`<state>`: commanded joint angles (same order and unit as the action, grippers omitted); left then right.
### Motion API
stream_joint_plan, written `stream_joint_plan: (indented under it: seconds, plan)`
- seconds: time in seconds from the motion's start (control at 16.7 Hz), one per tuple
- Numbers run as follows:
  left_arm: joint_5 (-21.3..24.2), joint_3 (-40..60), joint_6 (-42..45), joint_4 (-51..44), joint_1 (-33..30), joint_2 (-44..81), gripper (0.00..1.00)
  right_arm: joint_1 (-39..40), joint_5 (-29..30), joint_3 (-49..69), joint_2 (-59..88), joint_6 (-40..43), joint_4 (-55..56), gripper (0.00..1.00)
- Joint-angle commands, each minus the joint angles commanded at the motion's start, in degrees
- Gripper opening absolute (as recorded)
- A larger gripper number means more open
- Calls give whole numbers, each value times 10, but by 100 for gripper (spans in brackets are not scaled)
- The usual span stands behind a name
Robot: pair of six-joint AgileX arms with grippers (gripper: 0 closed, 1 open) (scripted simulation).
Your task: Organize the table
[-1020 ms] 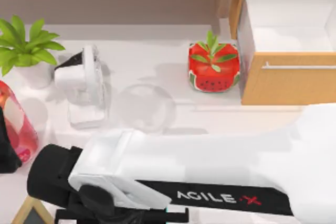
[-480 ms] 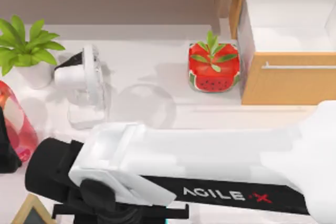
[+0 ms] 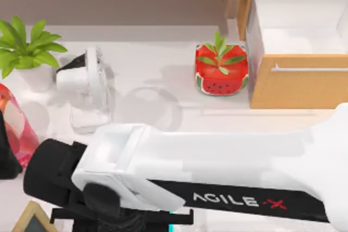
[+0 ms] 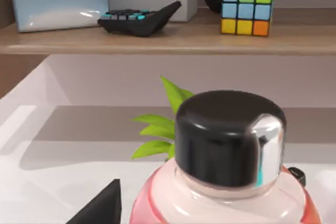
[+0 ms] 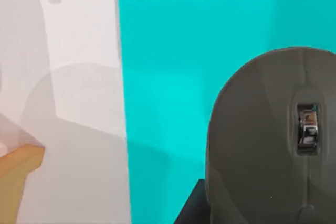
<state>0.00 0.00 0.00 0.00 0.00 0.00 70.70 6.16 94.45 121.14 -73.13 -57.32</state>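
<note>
The white table (image 3: 163, 63) carries scattered items. My right arm (image 3: 190, 172) reaches across its front from right to left, the wrist low at the front left. In the right wrist view a grey mouse (image 5: 273, 140) lies on a teal mouse pad (image 5: 168, 77), and a dark part of my right gripper (image 5: 191, 208) sits just beside the mouse. My left gripper (image 3: 6, 150) is at the far left edge, close against a pink bottle (image 3: 19, 129). The bottle's black cap (image 4: 228, 135) looms near in the left wrist view.
A potted plant (image 3: 24, 47), a white fan (image 3: 87, 85) and a watermelon-shaped pot (image 3: 221, 71) stand mid-table. A wooden cabinet (image 3: 299, 85) with its drawer (image 3: 296, 25) open is at the right. The back shelf (image 4: 168, 38) holds a tissue box (image 4: 60, 3) and cube (image 4: 247, 6).
My right arm has shifted slightly, its forearm edging back from the front edge and the wrist edging left. The bottle and the left gripper stayed where they were.
</note>
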Motion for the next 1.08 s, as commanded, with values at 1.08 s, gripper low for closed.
stream_joint_plan:
  seconds: [1.08]
  plan:
    - [0,0,0,0,0,0,100,2,-5,-23,34,2,22,23]
